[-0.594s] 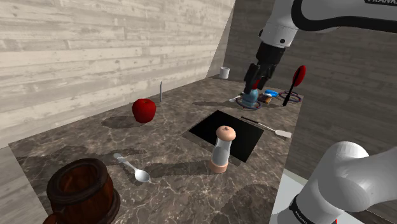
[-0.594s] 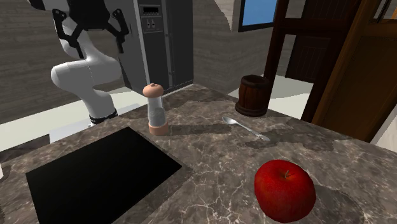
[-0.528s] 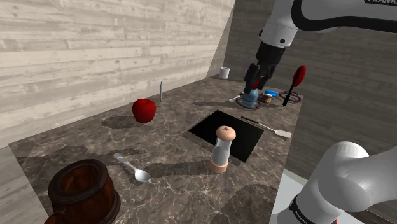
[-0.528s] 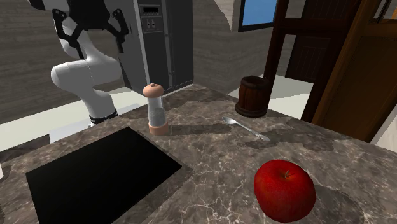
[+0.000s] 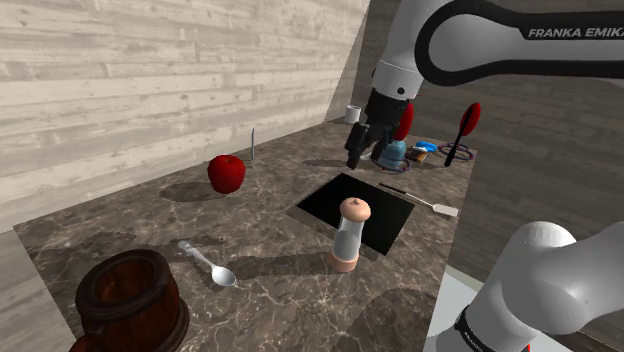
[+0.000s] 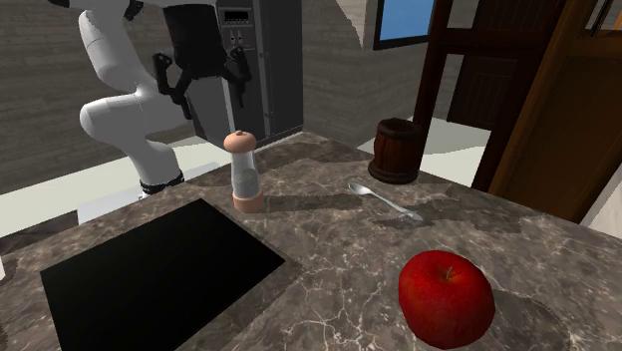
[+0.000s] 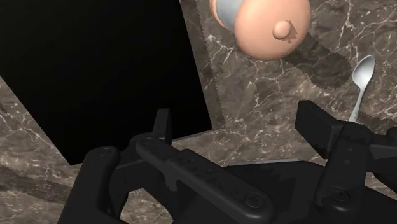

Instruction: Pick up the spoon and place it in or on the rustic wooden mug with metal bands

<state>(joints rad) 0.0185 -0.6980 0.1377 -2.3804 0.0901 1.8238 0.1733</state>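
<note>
The spoon [image 5: 208,265] is seen lying flat on the marble counter [image 5: 270,225], between the mug [image 5: 130,300] and the grinder [image 5: 349,235], touching neither. In the second exterior view the spoon [image 6: 384,201] is found just in front of the dark, banded mug [image 6: 397,150], with the grinder [image 6: 242,172] standing upright to that view's left and the apple [image 6: 446,297] nearest the camera. The gripper [image 5: 365,152] is held in the air above the far edge of the black cutout [image 5: 355,210], well apart from the spoon. Its jaws are spread wide and nothing is gripped between them, as is plain in the wrist view, where the gripper [image 7: 240,127] looks down on the cutout [image 7: 95,70], the grinder's top [image 7: 267,25] and the spoon's bowl [image 7: 361,79] beyond one finger. The far end of the counter is given by the shoulder view: a white cup [image 5: 352,114], a spatula [image 5: 420,198] beside the cutout and the apple [image 5: 226,173] near the plank wall. From the second exterior view the gripper [image 6: 212,100] is met head-on before a grey fridge [image 6: 254,60].
</note>
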